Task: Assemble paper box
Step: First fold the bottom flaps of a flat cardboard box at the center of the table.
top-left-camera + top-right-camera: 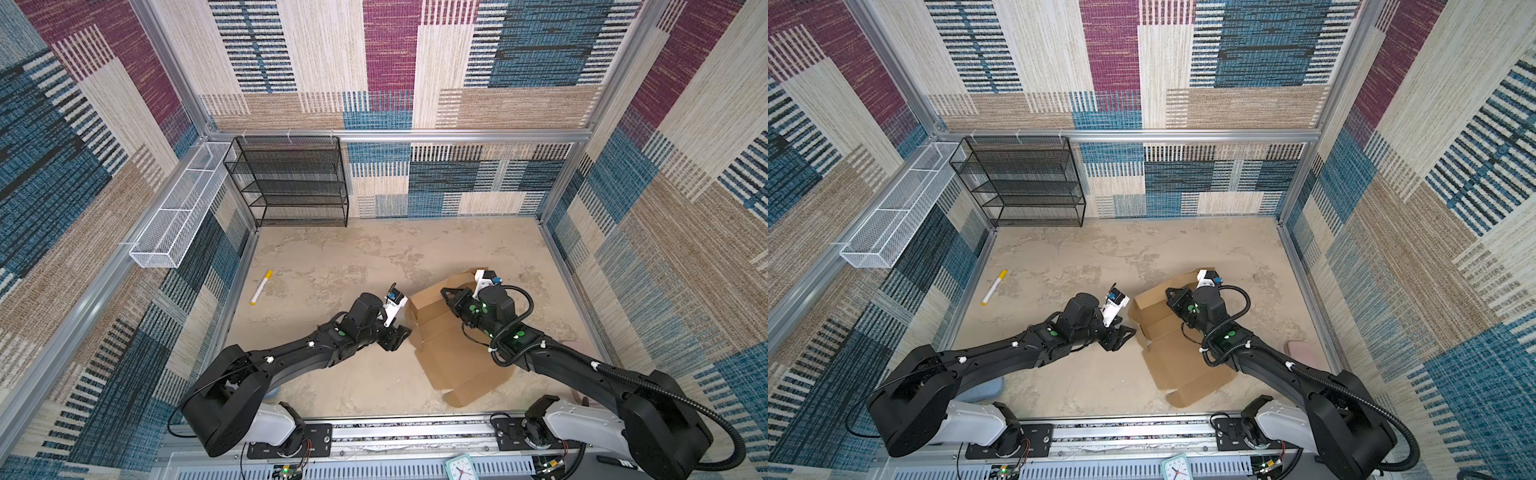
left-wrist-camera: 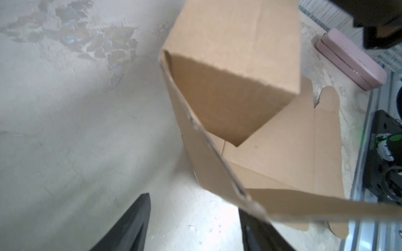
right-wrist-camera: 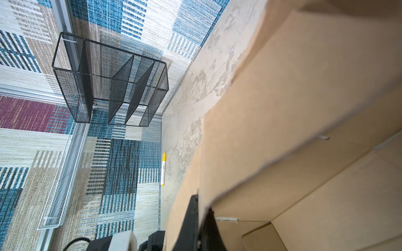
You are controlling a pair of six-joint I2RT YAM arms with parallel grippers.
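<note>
The paper box [image 1: 457, 361] lies half-folded on the tabletop [image 1: 332, 266], right of centre. The right pincer [image 1: 445, 293] pinches a raised flap at its far end. The left pincer [image 1: 400, 336] stands spread just beside the box's left edge, with a yellow-capped marker [image 1: 261, 286] well apart to the far left

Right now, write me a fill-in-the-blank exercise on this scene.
The right gripper is ____ on a flap of the plain brown cardboard box.
The left gripper, beside the box, is ____.
The white marker lying apart from the box has a ____ cap.
Missing words: shut; open; yellow.
</note>
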